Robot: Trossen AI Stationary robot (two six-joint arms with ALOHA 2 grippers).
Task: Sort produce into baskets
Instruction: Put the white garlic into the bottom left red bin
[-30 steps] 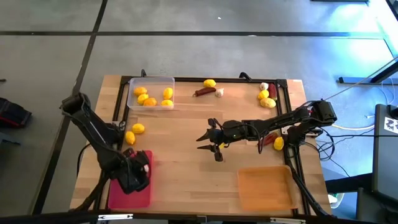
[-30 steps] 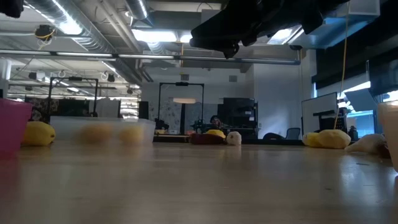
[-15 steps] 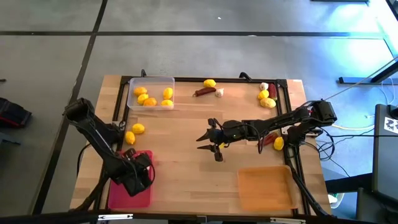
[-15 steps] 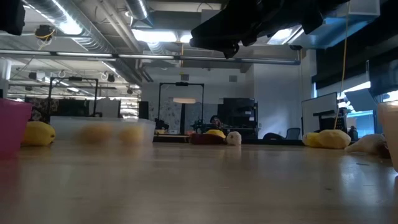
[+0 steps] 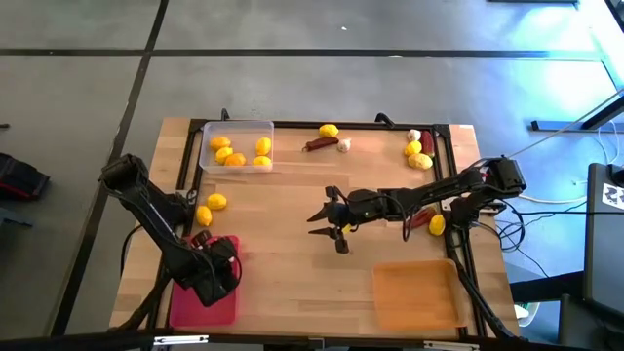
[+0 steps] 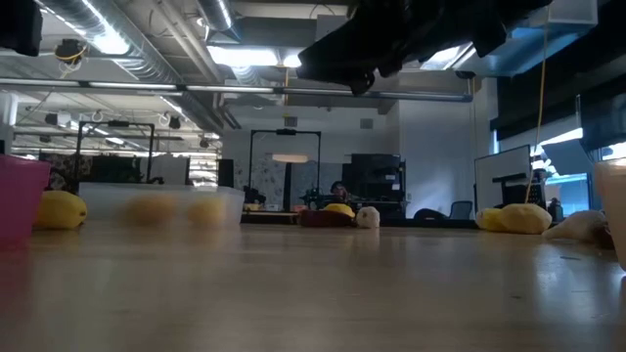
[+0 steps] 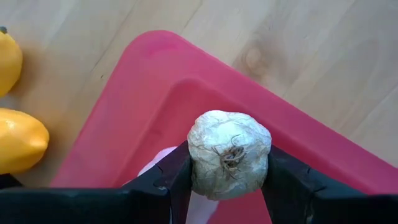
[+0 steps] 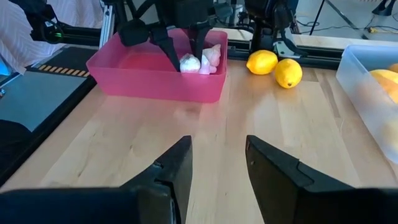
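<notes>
Garlic bulb (image 7: 229, 154) sits pinched between the left gripper's (image 7: 227, 180) fingers, hanging right over the pink-red basket (image 7: 155, 93) at the table's near left corner. Right gripper (image 5: 327, 220) hovers mid-table with fingers spread and nothing between them, while two lemons (image 8: 274, 66) lie just beyond that basket.
</notes>
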